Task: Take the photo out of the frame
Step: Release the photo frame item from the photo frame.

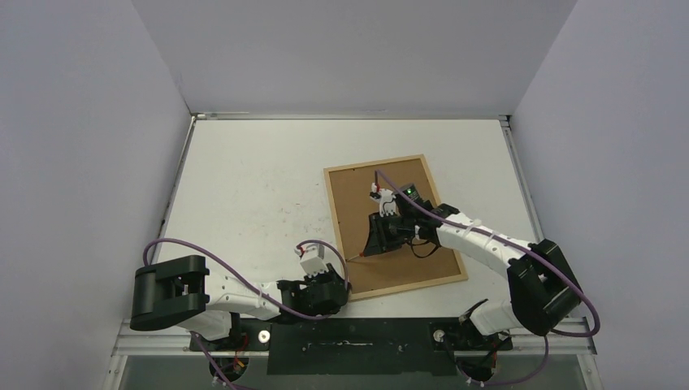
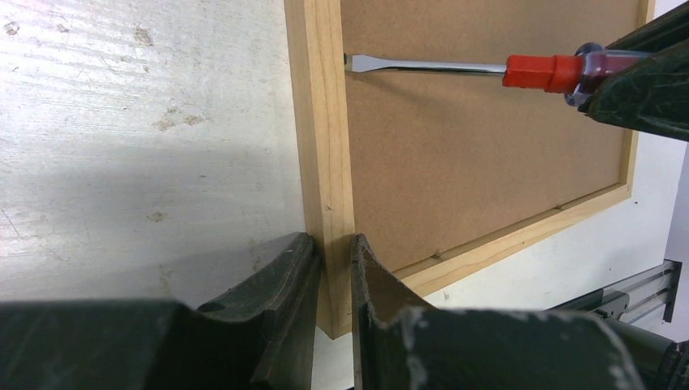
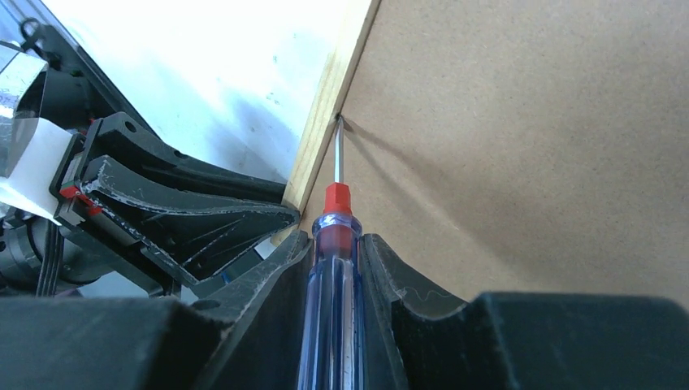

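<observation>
The frame (image 1: 374, 162) lies face down on the table (image 1: 244, 187), right of centre and turned a little askew, with its brown backing panel (image 1: 357, 203) uppermost. The photo itself is hidden underneath.

At the seam where the panel meets the left rail, the flat tip of a screwdriver (image 3: 337, 203) touches the wood. The right gripper (image 3: 335, 240) is clamped round the clear blue handle, just behind the red collar. Near the frame's near-left corner, the left gripper (image 2: 331, 244) pinches that same rail between narrow fingers, one outside and one over the panel's edge.

I judge this to be the prying step: backing not yet lifted, photo not yet reachable. The next move calls for working the blade under the panel's edge and levering gently (a slip would gouge the board) while the left side pins the frame down.

The right wrist view shows the tip sitting exactly in the seam. The left wrist view shows the blade side-on and the grip on the rail. Only the top view gives the whole layout.
</observation>
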{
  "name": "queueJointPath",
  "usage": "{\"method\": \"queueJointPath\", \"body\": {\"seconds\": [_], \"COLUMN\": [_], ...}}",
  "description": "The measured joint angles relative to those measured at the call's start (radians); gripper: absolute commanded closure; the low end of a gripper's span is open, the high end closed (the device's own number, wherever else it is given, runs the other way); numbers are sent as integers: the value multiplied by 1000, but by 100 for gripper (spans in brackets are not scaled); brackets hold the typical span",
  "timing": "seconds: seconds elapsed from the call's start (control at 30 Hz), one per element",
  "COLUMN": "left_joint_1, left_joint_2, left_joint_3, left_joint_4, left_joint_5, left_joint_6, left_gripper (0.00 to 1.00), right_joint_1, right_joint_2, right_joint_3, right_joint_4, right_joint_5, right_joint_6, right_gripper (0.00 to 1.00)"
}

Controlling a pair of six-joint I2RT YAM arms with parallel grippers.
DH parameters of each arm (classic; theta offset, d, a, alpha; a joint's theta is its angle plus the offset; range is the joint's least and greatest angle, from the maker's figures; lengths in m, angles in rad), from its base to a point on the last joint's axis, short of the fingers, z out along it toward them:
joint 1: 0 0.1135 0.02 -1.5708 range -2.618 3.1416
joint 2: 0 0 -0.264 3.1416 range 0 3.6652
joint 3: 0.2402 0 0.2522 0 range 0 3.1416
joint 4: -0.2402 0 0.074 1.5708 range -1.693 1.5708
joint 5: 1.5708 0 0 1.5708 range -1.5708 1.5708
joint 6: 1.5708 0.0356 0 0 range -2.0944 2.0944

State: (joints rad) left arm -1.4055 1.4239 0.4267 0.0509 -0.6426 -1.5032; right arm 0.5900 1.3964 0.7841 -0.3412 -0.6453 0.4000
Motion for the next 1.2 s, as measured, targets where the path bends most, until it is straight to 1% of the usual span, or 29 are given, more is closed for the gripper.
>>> {"method": "queueJointPath", "body": {"seconds": [0.4, 0.63, 0.77, 0.93, 1.1, 1.13, 1.2], "left_joint_1": [-14, -21, -25, -31, -37, -38, -39], "left_joint_2": [0, -6, -12, -20, -23, -23, -23], "left_joint_3": [-18, -34, -42, -51, -51, -50, -39], "left_joint_4": [24, 37, 38, 37, 26, 23, -1], "left_joint_5": [-24, -38, -43, -50, -57, -58, -57], "left_joint_6": [-39, -73, -95, -118, -139, -144, -154], "left_gripper": [100, 100, 100, 100, 100, 96, 79], "right_joint_1": [185, 355, 438, 491, 484, 468, 426], "right_joint_2": [69, 148, 193, 223, 217, 211, 181], "right_joint_3": [215, 369, 432, 469, 467, 459, 427], "right_joint_4": [-203, -328, -370, -386, -380, -372, -342], "right_joint_5": [244, 466, 572, 633, 632, 621, 581], "right_joint_6": [-80, -102, -101, -100, -92, -87, -72], "right_gripper": [100, 100, 100, 100, 100, 100, 100]}}
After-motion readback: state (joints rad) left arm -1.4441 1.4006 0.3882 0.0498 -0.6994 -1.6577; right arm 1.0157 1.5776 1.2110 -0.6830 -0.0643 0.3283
